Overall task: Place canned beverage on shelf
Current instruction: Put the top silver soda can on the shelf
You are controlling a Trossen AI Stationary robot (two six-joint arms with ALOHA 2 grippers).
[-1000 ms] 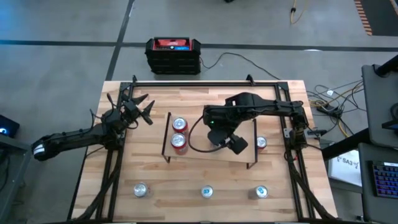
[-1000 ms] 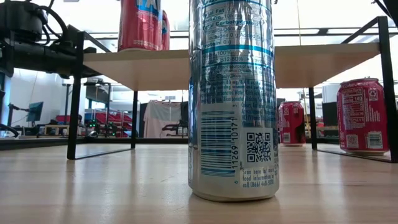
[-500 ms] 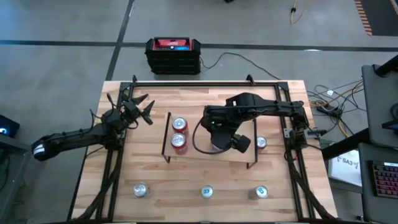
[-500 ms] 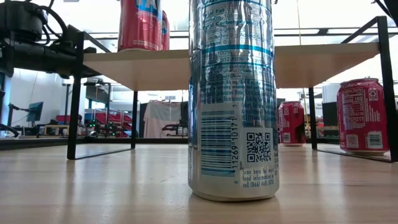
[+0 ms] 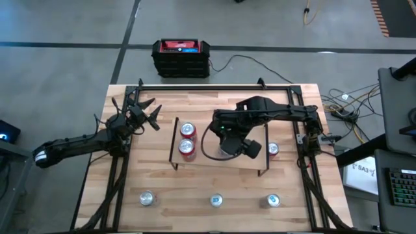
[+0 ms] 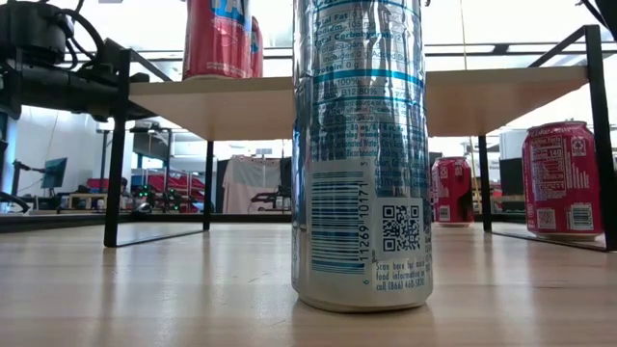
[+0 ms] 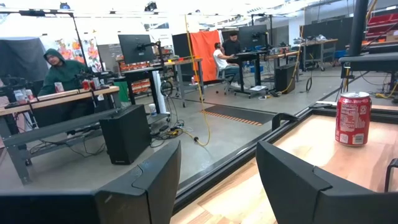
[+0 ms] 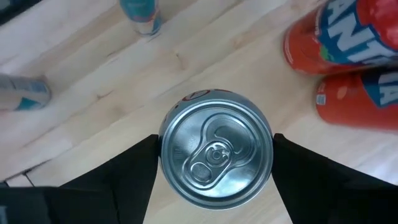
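The right gripper (image 8: 214, 163), having swung slightly inward over the shelf (image 5: 214, 158), is clasping a silver can (image 8: 216, 154) above the board, nearly ready for release.

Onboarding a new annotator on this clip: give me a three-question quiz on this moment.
1. True or false: two red cans stand on the shelf.
2. Which gripper has a can between its fingers? A) left B) right C) neither
3. How many silver cans stand in the table's front row in the high view?

Key:
1. True.
2. B: the right gripper straddles a silver-topped can; the left gripper hangs open off to the side.
3. Three.
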